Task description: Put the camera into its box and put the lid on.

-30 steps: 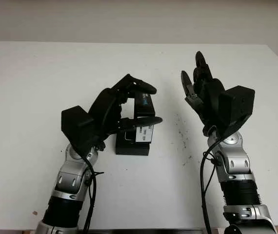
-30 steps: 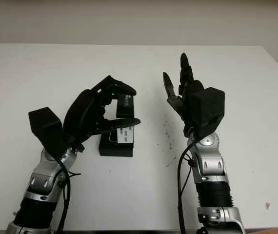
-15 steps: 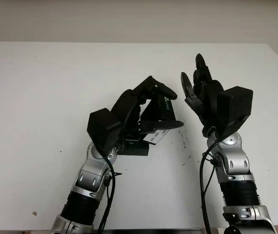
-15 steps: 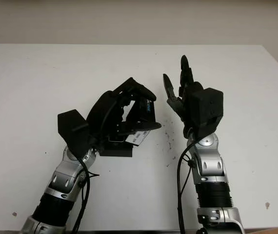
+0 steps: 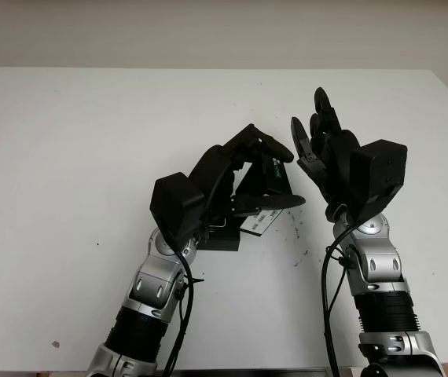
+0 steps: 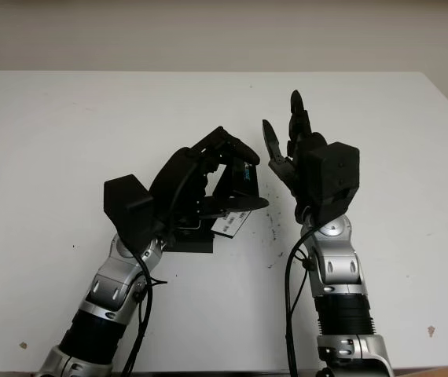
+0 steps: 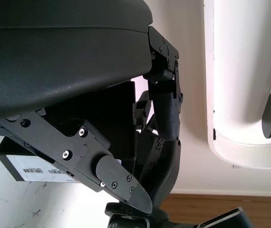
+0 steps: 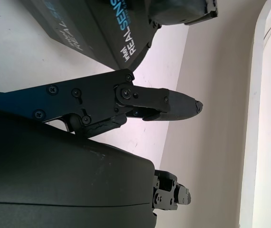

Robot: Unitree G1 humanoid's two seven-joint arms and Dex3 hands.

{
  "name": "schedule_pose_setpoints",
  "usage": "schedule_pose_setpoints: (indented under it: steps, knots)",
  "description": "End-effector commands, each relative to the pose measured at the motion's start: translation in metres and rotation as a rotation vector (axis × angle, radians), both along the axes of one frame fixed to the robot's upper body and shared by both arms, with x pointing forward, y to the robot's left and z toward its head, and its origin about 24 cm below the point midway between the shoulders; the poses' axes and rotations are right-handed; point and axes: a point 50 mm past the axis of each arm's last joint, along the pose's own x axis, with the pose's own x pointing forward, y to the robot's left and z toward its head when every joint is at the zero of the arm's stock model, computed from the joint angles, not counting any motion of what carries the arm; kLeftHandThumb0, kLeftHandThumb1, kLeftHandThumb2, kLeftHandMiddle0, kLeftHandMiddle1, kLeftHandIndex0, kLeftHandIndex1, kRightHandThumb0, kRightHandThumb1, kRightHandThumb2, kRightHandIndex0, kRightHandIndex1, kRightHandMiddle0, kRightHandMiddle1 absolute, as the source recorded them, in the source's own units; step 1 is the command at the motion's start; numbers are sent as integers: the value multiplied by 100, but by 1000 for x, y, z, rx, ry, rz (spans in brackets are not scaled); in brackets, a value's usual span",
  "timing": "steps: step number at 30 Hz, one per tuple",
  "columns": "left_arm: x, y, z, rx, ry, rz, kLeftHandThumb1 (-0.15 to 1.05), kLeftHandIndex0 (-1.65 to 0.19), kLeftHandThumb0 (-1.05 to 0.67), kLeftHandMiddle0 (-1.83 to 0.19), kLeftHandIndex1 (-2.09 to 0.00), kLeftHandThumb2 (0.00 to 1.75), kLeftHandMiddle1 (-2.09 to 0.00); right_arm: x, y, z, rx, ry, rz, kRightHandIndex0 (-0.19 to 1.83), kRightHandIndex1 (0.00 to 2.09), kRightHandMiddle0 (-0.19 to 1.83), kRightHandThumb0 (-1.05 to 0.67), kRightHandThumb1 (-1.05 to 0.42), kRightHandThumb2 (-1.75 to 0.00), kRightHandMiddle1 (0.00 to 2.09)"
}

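My left hand [image 5: 287, 177] is shut on the black box lid [image 5: 269, 177], which has blue lettering and a white barcode label [image 5: 257, 222]. It holds the lid tilted above the table, just right of the black box base [image 5: 218, 239] on the white table [image 5: 67, 141]. My right hand [image 5: 318, 133] is raised and open close to the lid's right side, without touching it. In the right wrist view the lid's lettered face [image 8: 111, 38] lies just beyond my right fingers [image 8: 173, 103]. In the left wrist view the label [image 7: 35, 169] sits under my left thumb.
Small dark specks [image 5: 293, 224] mark the table between the two arms. The table's far edge [image 5: 208, 69] meets a pale wall.
My left arm has swung right and carried the lid off the base towards my right hand, tilting it. The right hand has stayed in place.
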Motion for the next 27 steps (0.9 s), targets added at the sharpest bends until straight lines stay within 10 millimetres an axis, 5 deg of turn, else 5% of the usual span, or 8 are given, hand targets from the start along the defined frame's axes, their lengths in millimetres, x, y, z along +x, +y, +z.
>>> schedule_pose_setpoints:
  steps: [1, 17, 27]
  knots:
    - [2, -2, 13, -23, -39, -4, 104, -23, -29, -38, -155, 6, -176, 0, -1, 0, 3, 0, 1, -13, 6, -9, -59, -105, -44, 5]
    - [-4, -24, 18, -77, -75, -24, 103, -23, -29, -42, -149, 5, -172, 1, -1, 2, -11, -12, 6, -13, 5, -8, -57, -105, -44, 5]
    - [-10, -33, -9, -84, -53, 25, 105, -16, -28, -38, -158, 8, -174, 1, -2, 3, -8, -13, 4, -14, 5, -8, -58, -105, -44, 5]
